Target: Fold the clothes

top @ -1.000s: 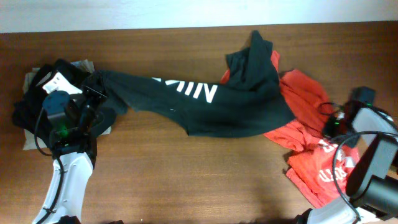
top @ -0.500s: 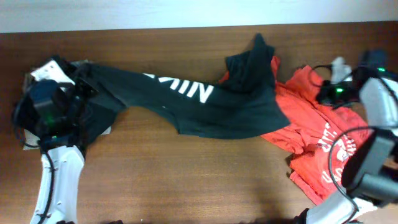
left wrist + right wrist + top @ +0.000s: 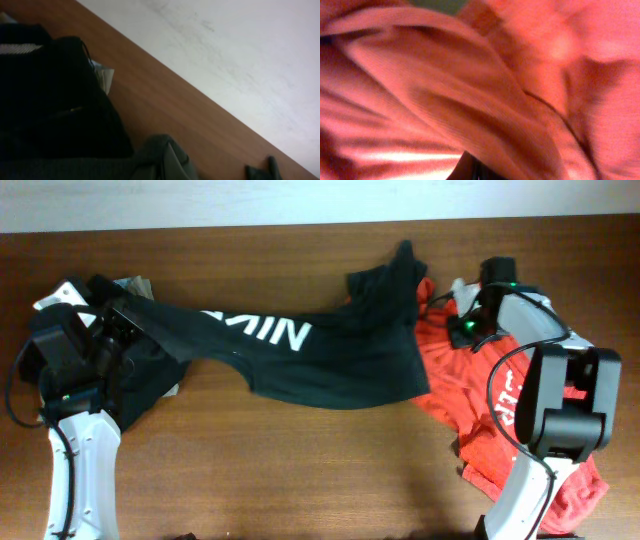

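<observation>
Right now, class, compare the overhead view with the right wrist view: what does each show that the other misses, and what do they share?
Only the overhead view shows the black T-shirt with white lettering, stretched across the wooden table, and a pile of dark clothes at its left end. Only the right wrist view shows the red T-shirt's folds close up, filling the whole frame. Both show the red T-shirt, which the overhead view sees crumpled beside the right arm.

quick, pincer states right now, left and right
left pincer: shut on the black shirt
right pincer: shut, over the red shirt
</observation>
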Tool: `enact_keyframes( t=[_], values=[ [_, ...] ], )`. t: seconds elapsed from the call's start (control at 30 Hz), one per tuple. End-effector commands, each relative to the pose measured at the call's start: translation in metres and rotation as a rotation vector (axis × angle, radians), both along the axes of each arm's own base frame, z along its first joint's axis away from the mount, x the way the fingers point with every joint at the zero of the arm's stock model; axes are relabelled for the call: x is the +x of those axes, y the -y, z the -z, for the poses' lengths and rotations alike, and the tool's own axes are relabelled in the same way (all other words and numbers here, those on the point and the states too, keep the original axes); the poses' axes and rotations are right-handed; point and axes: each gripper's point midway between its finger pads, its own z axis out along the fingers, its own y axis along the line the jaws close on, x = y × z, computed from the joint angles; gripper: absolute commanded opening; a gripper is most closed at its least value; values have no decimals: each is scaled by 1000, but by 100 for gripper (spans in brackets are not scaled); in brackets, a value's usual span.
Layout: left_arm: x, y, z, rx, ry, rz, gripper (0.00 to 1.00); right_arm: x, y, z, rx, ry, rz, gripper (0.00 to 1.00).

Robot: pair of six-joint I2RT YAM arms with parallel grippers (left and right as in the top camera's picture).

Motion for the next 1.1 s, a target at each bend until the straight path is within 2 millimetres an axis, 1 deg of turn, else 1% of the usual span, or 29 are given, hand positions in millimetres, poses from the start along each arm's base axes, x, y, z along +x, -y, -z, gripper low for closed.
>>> enact_keyframes(
  t=[0.0,0.03,0.07,0.1,0.13,0.17,0.2,0.23,0.3,0.33,0.4,0.43,0.47,0.5,0.53,0.57,0.6,0.63,0.67,0.73,0.77,0.8,0.83,0.9,0.93,0.97,1.0,1.03,1.07],
  values=[
    [-2,-4,-13,66,15,10,1,-68,169,48,-325,-172,499,4],
    [-2,-4,-13,82,14,17,1,-81,195,46,-319,-170,597,4],
    [-2,-4,-13,86,12,20,1,-103,228,44,-306,-174,734,4],
    [-2,-4,-13,86,11,19,0,-127,256,43,-291,-183,866,4],
    [-2,-4,-13,86,12,19,0,-159,287,41,-239,-190,1019,4],
    [-2,-4,-13,85,11,20,1,-168,296,40,-127,-162,1077,4],
    [-2,-2,-13,85,12,25,1,-160,295,37,-14,-117,1086,8],
    [0,3,-13,86,14,37,0,-138,288,24,117,-46,1051,11],
    [6,19,-20,124,44,90,1,-101,276,-11,138,10,958,17],
    [11,29,-27,159,76,122,1,-72,263,-46,123,52,893,26],
    [18,41,-40,176,136,151,0,-36,235,-94,108,104,798,39],
    [23,45,-48,185,165,160,1,-17,209,-121,99,121,733,43],
    [33,48,-55,194,176,173,1,-5,182,-135,97,118,656,44],
    [43,51,-61,219,182,194,1,0,151,-139,94,85,570,44],
    [56,56,-67,243,181,218,1,1,131,-136,90,53,515,46],
    [74,57,-69,244,149,234,3,0,98,-133,95,-4,443,47],
    [83,56,-55,216,64,248,40,-1,79,-131,98,-32,407,48],
    [82,61,-41,182,-4,279,99,-3,66,-130,100,-54,384,49],
    [74,73,-16,126,-106,332,99,-7,56,-129,99,-80,365,50],
    [54,87,12,80,-241,368,99,-13,47,-128,101,-115,345,50],
    [38,101,27,66,-330,407,99,-17,46,-128,102,-131,345,50],
    [27,112,36,64,-383,441,100,-19,45,-127,103,-142,345,50],
    [6,132,51,43,-484,490,99,-24,45,-127,106,-162,349,50],
    [-28,166,70,28,-621,578,99,-28,44,-126,107,-178,349,50],
    [-40,181,78,29,-666,615,99,-31,43,-126,107,-188,342,50],
    [-57,203,91,17,-720,650,99,-33,43,-126,106,-196,339,50],
    [-72,225,105,-1,-766,671,99,-34,43,-126,105,-203,340,50],
    [-94,258,129,-9,-817,712,99,-37,42,-126,106,-216,340,50],
    [-108,276,145,-26,-856,718,99,-38,42,-126,107,-220,340,50]
  ],
)
